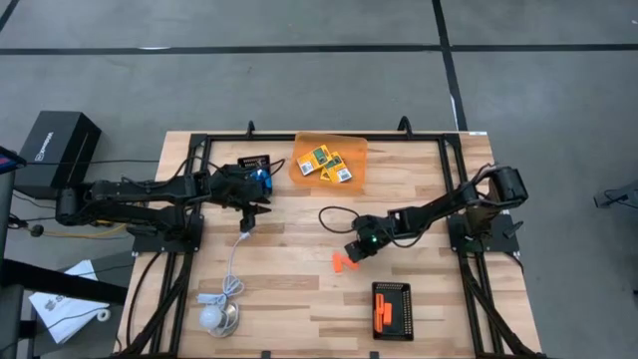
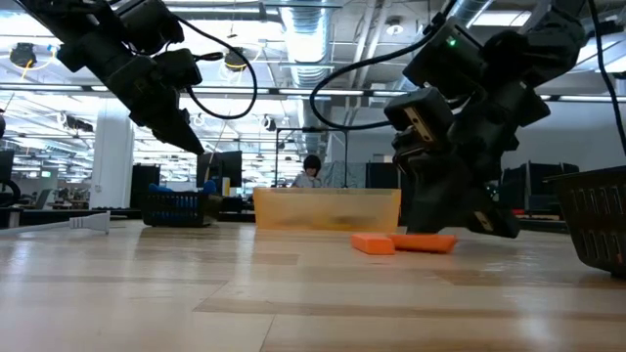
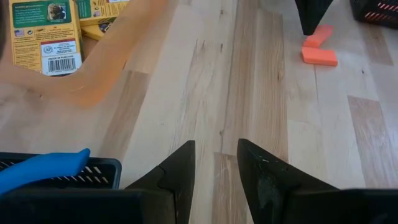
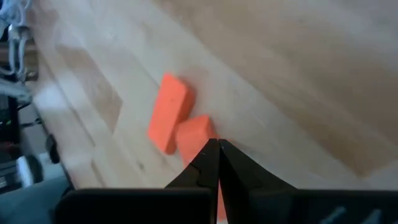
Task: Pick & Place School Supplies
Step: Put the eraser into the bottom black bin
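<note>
Two short orange sticks (image 1: 344, 262) lie side by side on the wood, also seen as sticks (image 4: 168, 112) in the right wrist view and as sticks (image 2: 401, 242) in the low view. My right gripper (image 1: 355, 250) is shut, its tips (image 4: 217, 155) low over the end of the nearer stick (image 4: 194, 138). My left gripper (image 1: 249, 214) hangs open (image 3: 214, 168) above bare wood, beside the blue-handled scissors (image 1: 260, 180), which lie in a small black tray (image 3: 59, 171). Yellow-and-green crayon boxes (image 1: 329, 163) lie in an orange tray (image 1: 304, 150). My right gripper points slanting down from the table's right side, its shut tips at the end of the nearer orange stick (image 4: 194, 138). I cannot tell whether they touch it. The stick lies flat on the table.
A black tray (image 1: 392, 309) near the table's near edge holds more orange sticks (image 1: 379, 314). A white cable (image 1: 234, 264) runs from the left gripper's side to a round puck (image 1: 214, 317) at near left. Bare wood lies between the two grippers.
</note>
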`<state>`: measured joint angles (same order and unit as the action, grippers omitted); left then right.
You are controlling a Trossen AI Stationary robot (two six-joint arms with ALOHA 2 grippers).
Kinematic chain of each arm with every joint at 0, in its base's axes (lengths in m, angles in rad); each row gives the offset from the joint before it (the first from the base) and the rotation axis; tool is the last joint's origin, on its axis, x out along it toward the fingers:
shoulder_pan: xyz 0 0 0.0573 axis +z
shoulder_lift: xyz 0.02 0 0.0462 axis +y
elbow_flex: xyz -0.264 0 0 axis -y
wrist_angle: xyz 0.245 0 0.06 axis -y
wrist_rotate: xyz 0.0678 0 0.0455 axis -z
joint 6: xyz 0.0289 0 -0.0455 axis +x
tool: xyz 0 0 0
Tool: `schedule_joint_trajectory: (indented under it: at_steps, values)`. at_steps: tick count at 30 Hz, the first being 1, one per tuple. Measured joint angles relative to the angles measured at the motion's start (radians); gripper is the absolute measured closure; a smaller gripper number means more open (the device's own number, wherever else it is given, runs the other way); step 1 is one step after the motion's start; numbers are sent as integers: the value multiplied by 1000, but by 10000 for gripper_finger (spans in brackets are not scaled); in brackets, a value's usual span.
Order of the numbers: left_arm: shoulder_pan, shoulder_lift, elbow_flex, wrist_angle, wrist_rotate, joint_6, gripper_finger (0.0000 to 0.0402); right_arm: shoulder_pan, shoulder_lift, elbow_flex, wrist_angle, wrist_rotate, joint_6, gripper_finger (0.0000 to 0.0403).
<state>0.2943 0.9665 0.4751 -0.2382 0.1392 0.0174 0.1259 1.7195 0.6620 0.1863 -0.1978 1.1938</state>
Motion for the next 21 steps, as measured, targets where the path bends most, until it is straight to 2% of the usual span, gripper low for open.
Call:
schedule_joint_trajectory:
  at_steps: [4, 11, 21]
  values:
    - [0, 0, 0, 0, 0, 0, 286, -20, -31, -3, -7, 62, -22, 403]
    - [0, 0, 0, 1, 0, 0, 286, -35, -83, -1, -3, 68, -44, 403]
    - [0, 0, 1, 10, 0, 0, 286, -29, -85, -1, 13, 70, -43, 403]
